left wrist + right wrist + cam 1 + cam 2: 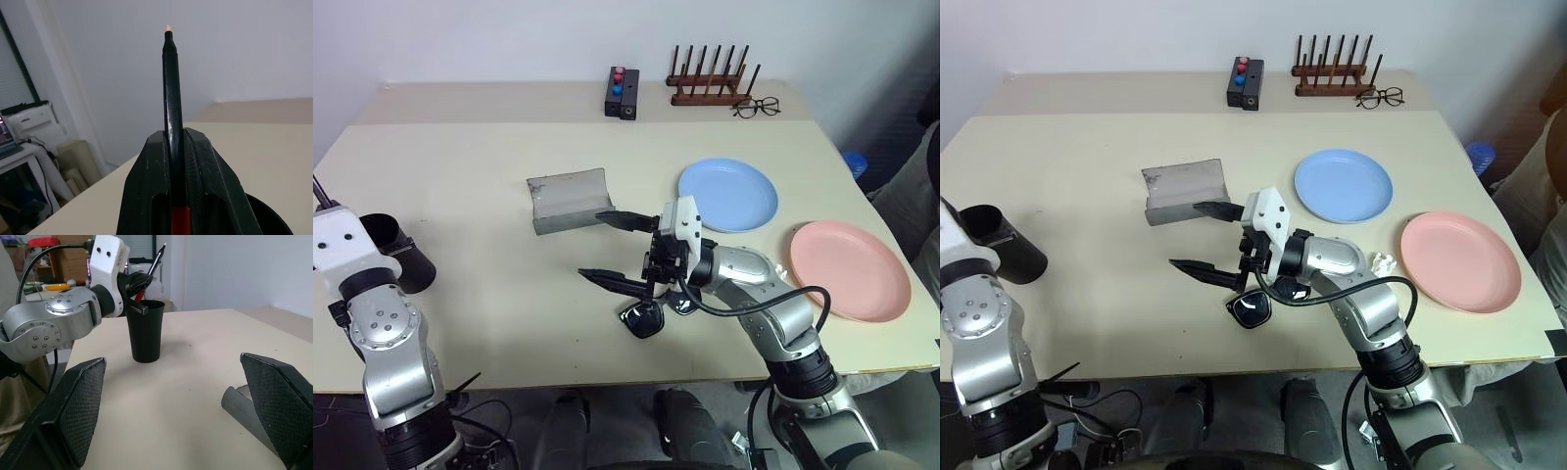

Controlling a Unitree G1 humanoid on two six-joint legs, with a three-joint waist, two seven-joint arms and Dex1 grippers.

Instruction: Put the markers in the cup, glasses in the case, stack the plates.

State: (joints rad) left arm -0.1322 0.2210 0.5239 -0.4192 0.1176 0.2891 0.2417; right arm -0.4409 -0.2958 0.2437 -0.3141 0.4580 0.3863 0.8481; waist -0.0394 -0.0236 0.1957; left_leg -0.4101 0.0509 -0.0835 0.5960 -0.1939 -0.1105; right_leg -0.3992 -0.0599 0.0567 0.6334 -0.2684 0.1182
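Spanning a white-walled room, beige table (460, 176), two plates (727, 194)

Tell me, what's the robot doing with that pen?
The left tool is shut on a black and red marker, holding it right over the black cup. The right tool hangs wide open above the table, near the sunglasses and the open grey case. The blue plate and pink plate lie apart, unstacked.
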